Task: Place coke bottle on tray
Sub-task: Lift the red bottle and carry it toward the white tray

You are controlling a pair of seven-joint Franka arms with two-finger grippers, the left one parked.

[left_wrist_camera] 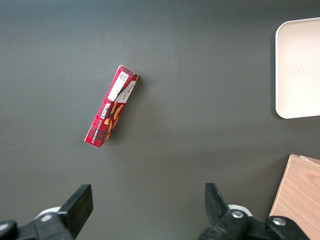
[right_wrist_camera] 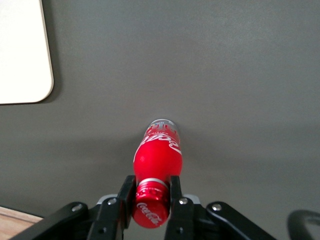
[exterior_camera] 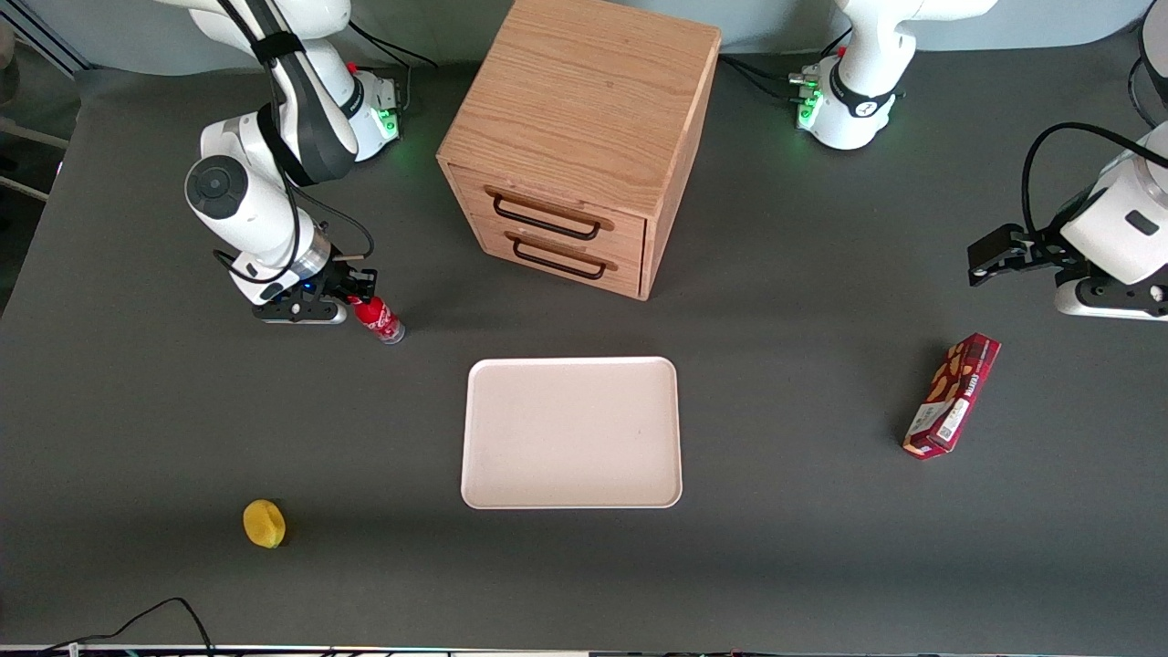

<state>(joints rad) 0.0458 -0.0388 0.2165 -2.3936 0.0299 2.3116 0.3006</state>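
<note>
The coke bottle [exterior_camera: 379, 319] has a red cap, red label and clear base. It stands on the dark table, toward the working arm's end. My gripper [exterior_camera: 358, 298] is shut on its cap and neck. In the right wrist view the bottle [right_wrist_camera: 157, 157] runs from its base on the table up to the cap, pinched between my fingers [right_wrist_camera: 127, 192], with the gripper [right_wrist_camera: 150, 192] closed on it. The pale pinkish-white tray [exterior_camera: 572, 432] lies flat at the table's middle, nearer the front camera than the bottle. A corner of the tray [right_wrist_camera: 22, 55] shows in the right wrist view.
A wooden drawer cabinet [exterior_camera: 584, 137] stands beside the bottle, farther from the camera than the tray. A yellow lemon [exterior_camera: 264, 524] lies near the front edge. A dark red snack box [exterior_camera: 952, 394] lies toward the parked arm's end, also in the left wrist view [left_wrist_camera: 111, 111].
</note>
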